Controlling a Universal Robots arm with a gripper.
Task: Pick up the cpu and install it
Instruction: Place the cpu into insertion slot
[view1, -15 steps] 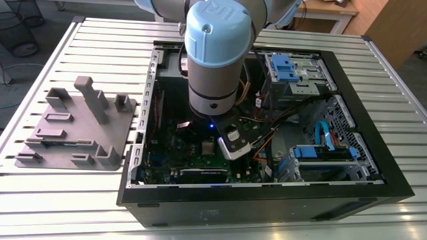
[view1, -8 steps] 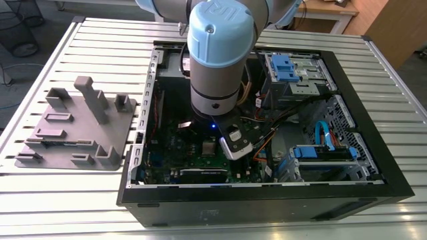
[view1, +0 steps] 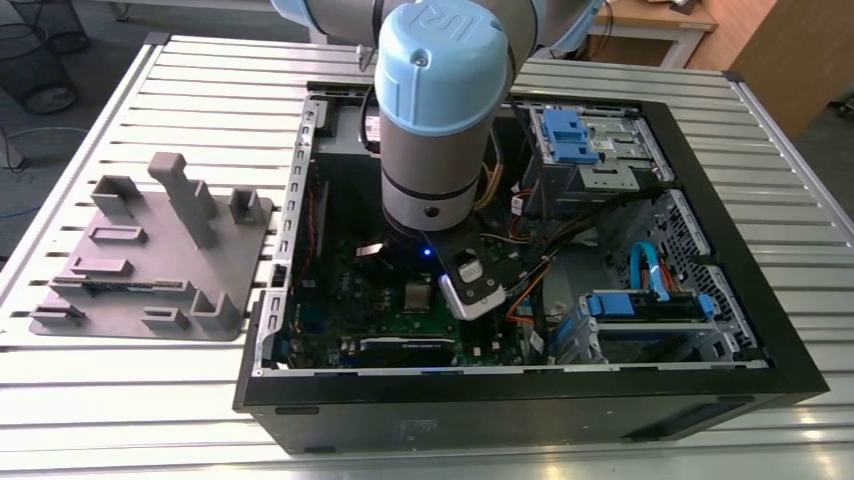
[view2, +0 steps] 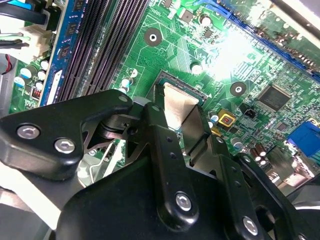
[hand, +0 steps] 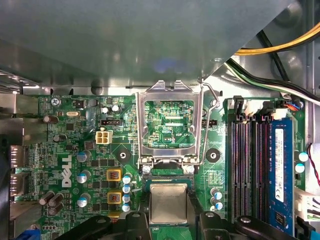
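Silvery cpu (hand: 168, 204) beside hinged-open socket frame (hand: 170, 125) on green board (hand: 127, 150)

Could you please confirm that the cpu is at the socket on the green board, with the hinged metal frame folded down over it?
Not quite: the hinged metal frame is not folded down over the cpu. The first wrist view shows it swung open and lying back on the board beside the cpu, whose silvery top is left bare. The rest of your statement is right.
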